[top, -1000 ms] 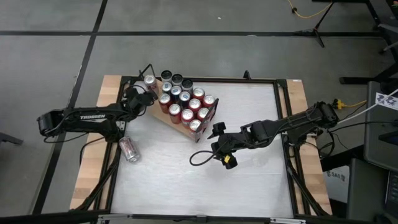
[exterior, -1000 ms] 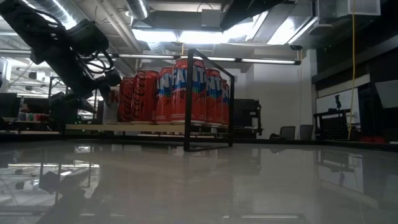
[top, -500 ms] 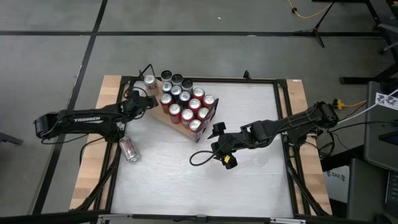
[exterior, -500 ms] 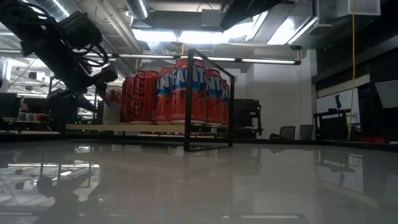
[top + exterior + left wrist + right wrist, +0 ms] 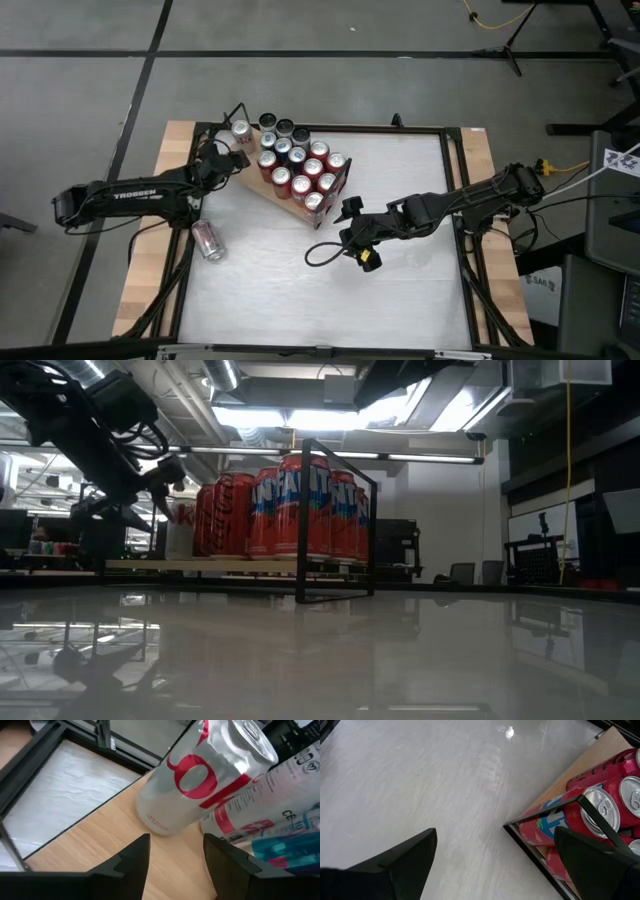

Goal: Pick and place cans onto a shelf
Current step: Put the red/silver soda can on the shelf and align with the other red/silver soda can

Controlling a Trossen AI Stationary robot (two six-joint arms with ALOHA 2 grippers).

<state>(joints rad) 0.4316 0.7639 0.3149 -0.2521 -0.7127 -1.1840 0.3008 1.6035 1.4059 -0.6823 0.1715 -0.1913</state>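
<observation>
The shelf, a light wooden board [image 5: 283,207] with a black frame [image 5: 303,520] at its right end, lies at the table's far left. It carries many upright cans [image 5: 300,168], mostly red. A silver-and-red can [image 5: 195,780] stands on its base at the board's far-left end [image 5: 241,131]. My left gripper [image 5: 236,159] hovers just short of it, half open and empty [image 5: 175,855]. Another silver-and-red can [image 5: 207,240] lies on its side on the table near the left edge. My right gripper [image 5: 346,216] waits open and empty [image 5: 495,870], right of the shelf.
A black cable [image 5: 322,254] loops out from the right gripper, which has a yellow piece [image 5: 368,259] on it. Black rails run along the table's edges [image 5: 455,190], with wooden strips outside them. Bare white tabletop [image 5: 320,300] lies toward the near edge.
My left gripper has drawn back a little from the silver-and-red can at the shelf's far-left end, toward the table's left edge and slightly up. The can stays standing on the board.
</observation>
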